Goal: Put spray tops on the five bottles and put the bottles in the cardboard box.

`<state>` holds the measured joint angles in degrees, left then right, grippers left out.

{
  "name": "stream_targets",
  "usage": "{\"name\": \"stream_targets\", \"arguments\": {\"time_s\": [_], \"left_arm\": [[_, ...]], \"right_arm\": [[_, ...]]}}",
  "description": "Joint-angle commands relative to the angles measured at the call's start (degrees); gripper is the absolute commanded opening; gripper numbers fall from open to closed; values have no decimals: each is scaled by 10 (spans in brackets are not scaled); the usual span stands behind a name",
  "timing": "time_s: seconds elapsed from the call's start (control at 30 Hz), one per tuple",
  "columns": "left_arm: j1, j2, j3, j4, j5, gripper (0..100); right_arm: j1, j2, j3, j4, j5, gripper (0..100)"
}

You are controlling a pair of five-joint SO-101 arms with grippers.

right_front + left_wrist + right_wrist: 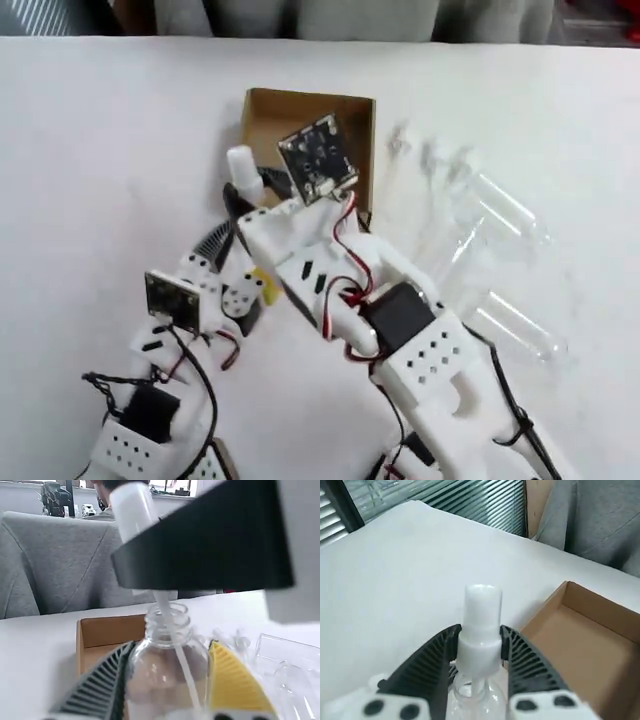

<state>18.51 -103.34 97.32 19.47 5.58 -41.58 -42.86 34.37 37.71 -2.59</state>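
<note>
The left pincer (167,682) clamps the bottle (167,635), the right pincer (479,652) the spray top (481,612) over it.

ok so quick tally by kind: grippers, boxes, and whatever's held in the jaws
grippers: 2 (left gripper, right gripper)
cardboard box: 1
bottle, held: 1
spray top, held: 1
total: 5

From above we see the cardboard box (300,103) only in part, the right arm (400,320) covering its middle. The left wrist view cuts off the base of the bottle (165,675), and a blurred dark block (210,540) hides part of the spray top (132,515); the right wrist view cuts the bottle below its shoulder. We cannot count the faint clear bottles (505,225) on the table (100,150).
</note>
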Motion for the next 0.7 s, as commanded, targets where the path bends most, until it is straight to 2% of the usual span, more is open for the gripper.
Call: {"name": "stream_targets", "arguments": {"time_s": [0.0, 0.2, 0.4, 0.67], "left_arm": [[1, -15, -3, -1, 7, 24], [1, -15, -3, -1, 7, 24], [1, -15, -3, -1, 7, 24], [1, -15, -3, -1, 7, 24]], "right_arm": [[-4, -28, 1, -7, 0, 43], [-4, -31, 4, 30, 0, 174], [-7, -32, 2, 26, 0, 176], [-50, -40, -28, 67, 4, 180]]}}
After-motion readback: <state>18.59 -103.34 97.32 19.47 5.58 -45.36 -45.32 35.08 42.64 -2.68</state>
